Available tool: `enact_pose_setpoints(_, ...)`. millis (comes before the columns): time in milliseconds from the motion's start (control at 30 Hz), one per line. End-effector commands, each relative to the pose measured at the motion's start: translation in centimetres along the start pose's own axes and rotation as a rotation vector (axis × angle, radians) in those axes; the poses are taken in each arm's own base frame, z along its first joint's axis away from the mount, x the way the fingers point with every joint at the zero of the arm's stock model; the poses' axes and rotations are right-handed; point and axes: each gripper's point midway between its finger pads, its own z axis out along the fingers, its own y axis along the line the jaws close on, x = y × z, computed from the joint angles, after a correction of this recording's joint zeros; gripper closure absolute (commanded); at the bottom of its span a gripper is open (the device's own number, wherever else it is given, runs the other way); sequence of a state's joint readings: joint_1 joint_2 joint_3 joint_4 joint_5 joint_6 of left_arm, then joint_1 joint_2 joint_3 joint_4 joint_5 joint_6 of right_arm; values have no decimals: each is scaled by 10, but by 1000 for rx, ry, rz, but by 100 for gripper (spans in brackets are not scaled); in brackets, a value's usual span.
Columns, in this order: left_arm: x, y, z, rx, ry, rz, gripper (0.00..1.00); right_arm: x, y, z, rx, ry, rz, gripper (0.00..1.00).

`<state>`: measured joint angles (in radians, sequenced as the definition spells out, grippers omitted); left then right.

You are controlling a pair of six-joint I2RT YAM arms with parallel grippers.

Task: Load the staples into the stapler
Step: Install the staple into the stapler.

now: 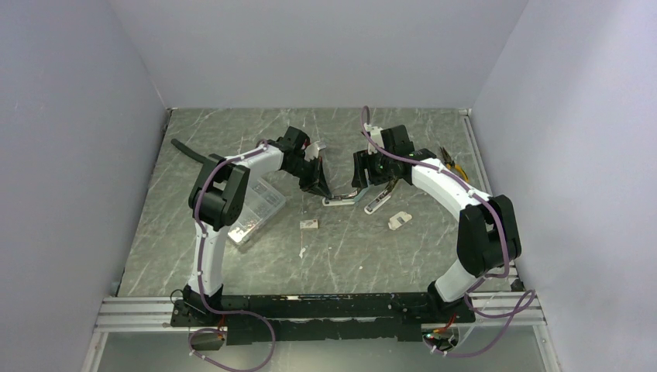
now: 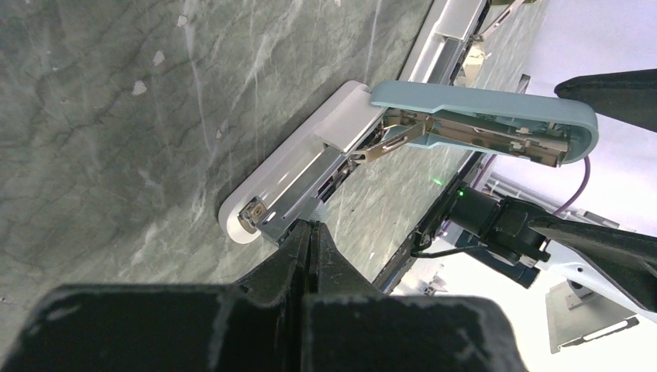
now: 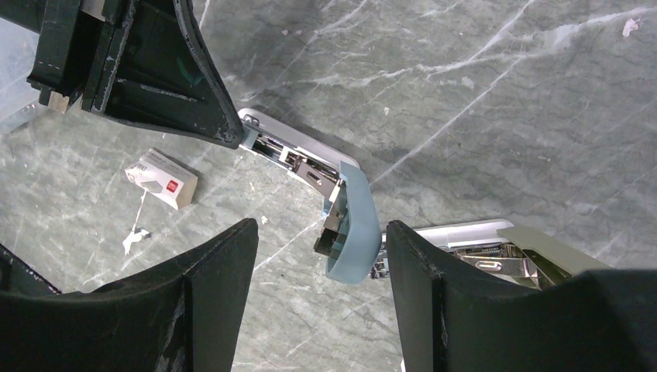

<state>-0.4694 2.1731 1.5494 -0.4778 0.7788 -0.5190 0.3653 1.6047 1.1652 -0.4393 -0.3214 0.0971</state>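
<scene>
The staples' small white box sits closest to the arm bases, on the table [image 1: 232,263], just in front of the stapler [image 1: 345,200] and not touching it. The stapler lies hinged wide open, its blue lid [image 3: 352,225] raised off the white base [image 2: 287,174]. The left gripper [image 2: 310,232] is pinched closed on a small strip of staples, its tip touching the base at the end away from the hinge. The right gripper [image 3: 319,232] is spread wide with the lid between its fingers, touching neither. A second stapler [image 3: 496,256] lies just right of the stapler.
</scene>
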Motion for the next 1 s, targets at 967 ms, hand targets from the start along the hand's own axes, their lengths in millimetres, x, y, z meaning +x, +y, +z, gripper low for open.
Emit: enact_pose_setpoints(967, -18, -33, -16, -2, -64, 127, 97, -8, 1, 3, -17, -32, -12, 34)
